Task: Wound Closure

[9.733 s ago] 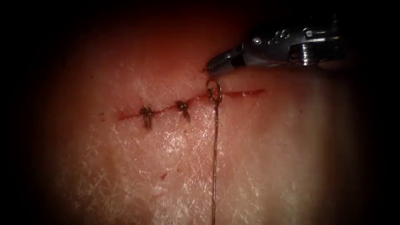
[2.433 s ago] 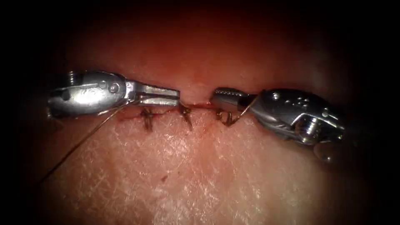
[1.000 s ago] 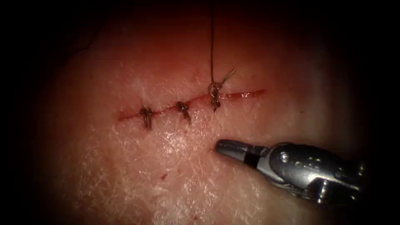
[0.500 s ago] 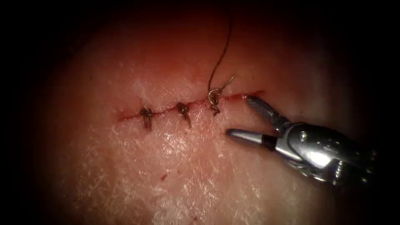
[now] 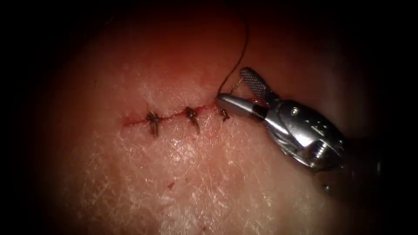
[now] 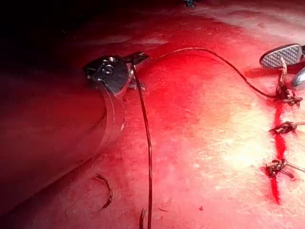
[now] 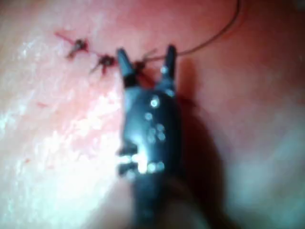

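The right arm's silver needle driver (image 5: pixel 233 89) stands with jaws spread wide astride the third, rightmost dark knot (image 5: pixel 224 114) on the red cut (image 5: pixel 174 115), holding nothing. The thin dark thread (image 5: pixel 238 61) rises right from that knot. The left tool (image 6: pixel 136 58) grips that thread. Pale tissue (image 5: pixel 183 182) lies bare on the near side.

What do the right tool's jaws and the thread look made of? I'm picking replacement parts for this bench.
The right arm's tool, jaws open around the third knot and holding nothing, looks like polished metal: bright glints, with a cross-hatched inner face. The thread looks like a thin, dark strand that curves without kinking; whether braided or single-filament I can't tell. The left arm's tool holds the thread.
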`<action>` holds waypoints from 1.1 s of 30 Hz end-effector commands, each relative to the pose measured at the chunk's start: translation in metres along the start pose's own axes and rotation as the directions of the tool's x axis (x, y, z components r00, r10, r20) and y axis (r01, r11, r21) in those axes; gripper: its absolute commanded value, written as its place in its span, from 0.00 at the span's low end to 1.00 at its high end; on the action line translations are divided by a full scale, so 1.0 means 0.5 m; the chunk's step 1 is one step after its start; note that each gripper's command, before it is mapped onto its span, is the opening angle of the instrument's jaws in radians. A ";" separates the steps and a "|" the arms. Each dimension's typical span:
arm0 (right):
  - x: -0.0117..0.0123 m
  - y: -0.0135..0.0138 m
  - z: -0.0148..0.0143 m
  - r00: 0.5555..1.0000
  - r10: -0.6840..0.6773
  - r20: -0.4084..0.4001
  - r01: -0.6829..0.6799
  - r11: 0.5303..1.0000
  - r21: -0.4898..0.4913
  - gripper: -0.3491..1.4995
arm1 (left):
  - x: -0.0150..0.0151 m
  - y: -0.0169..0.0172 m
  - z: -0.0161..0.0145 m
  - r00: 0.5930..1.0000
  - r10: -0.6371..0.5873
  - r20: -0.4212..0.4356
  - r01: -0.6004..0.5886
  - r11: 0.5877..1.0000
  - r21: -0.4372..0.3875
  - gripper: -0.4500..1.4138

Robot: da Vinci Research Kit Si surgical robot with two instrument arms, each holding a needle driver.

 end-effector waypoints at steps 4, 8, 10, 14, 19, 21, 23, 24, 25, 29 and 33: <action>-0.0017 -0.0011 0.0023 1.000 0.001 -0.002 -0.001 1.000 0.012 0.49 | -0.0006 -0.0007 0.0015 1.000 0.004 0.000 -0.004 1.000 -0.002 0.00; -0.0017 -0.0013 0.0026 1.000 0.000 0.004 0.000 0.998 0.066 0.00 | -0.0007 -0.0005 0.0015 1.000 0.004 0.000 -0.004 1.000 -0.001 0.00; -0.0016 -0.0011 0.0020 1.000 0.000 0.005 0.000 0.997 0.072 0.00 | -0.0007 -0.0004 0.0014 1.000 0.004 -0.001 -0.004 1.000 -0.004 0.00; 0.0009 0.0005 -0.0007 1.000 -0.013 -0.018 0.014 0.998 0.062 0.00 | -0.0015 0.0001 0.0018 1.000 0.008 0.000 -0.008 1.000 -0.005 0.00; 0.0007 -0.0016 -0.0010 1.000 -0.019 -0.006 0.020 0.995 0.098 0.00 | -0.0015 -0.0019 0.0017 1.000 0.010 -0.001 -0.010 1.000 -0.006 0.00; 0.0000 -0.0036 -0.0013 0.999 -0.042 0.026 0.039 0.992 0.118 0.00 | -0.0013 -0.0043 0.0016 1.000 0.009 -0.001 -0.009 1.000 0.004 0.00; -0.0004 -0.0048 -0.0018 0.998 -0.057 0.040 0.051 0.990 0.130 0.00 | -0.0011 -0.0057 0.0015 1.000 0.007 -0.004 -0.007 1.000 0.017 0.00; -0.0006 -0.0055 -0.0021 0.996 -0.071 0.045 0.064 0.989 0.137 0.00 | -0.0010 -0.0064 0.0016 1.000 0.007 -0.006 -0.007 1.000 0.022 0.00; -0.0008 -0.0060 -0.0023 0.996 -0.077 0.047 0.070 0.988 0.140 0.00 | -0.0010 -0.0071 0.0018 1.000 0.007 -0.004 -0.006 1.000 0.027 0.00; -0.0022 -0.0089 -0.0046 0.990 -0.133 0.058 0.122 0.979 0.161 0.00 | -0.0019 -0.0082 0.0038 1.000 0.011 -0.002 -0.011 0.999 0.044 0.00; -0.0033 -0.0104 -0.0067 0.981 -0.180 0.065 0.167 0.972 0.167 0.00 | -0.0021 -0.0094 0.0045 1.000 0.011 0.003 -0.012 0.998 0.062 0.00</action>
